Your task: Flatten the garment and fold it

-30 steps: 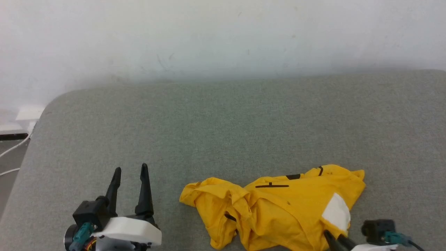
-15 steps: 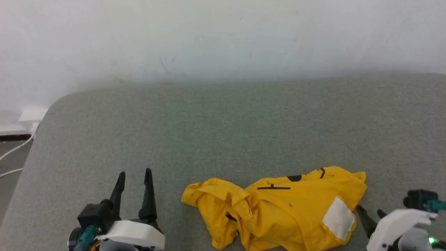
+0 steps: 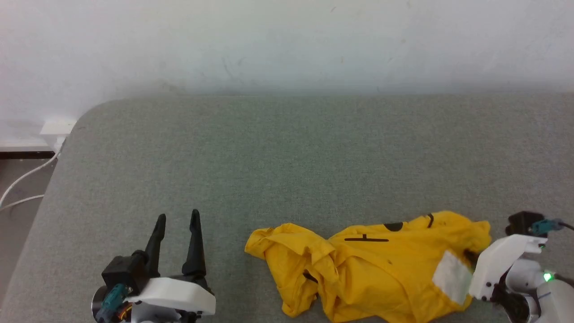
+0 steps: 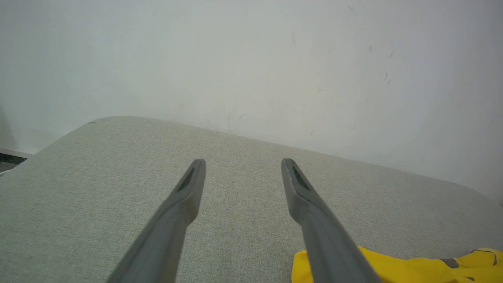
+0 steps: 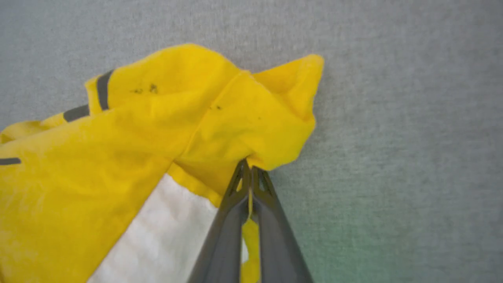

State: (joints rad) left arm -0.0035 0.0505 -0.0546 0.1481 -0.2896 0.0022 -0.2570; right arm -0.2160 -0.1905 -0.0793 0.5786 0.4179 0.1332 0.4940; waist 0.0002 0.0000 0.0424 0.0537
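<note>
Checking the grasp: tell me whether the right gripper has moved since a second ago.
Yes. In the head view the right gripper went from below the white patch to the right edge of the garment, now shut on it.

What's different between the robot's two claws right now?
The left gripper is open, fingers spread and holding nothing; the right gripper is shut, pinching a fold of the yellow shirt. The left one hangs over bare grey cushion, apart from the shirt; the right one sits at the shirt's edge. Both have two long dark fingers.
</note>
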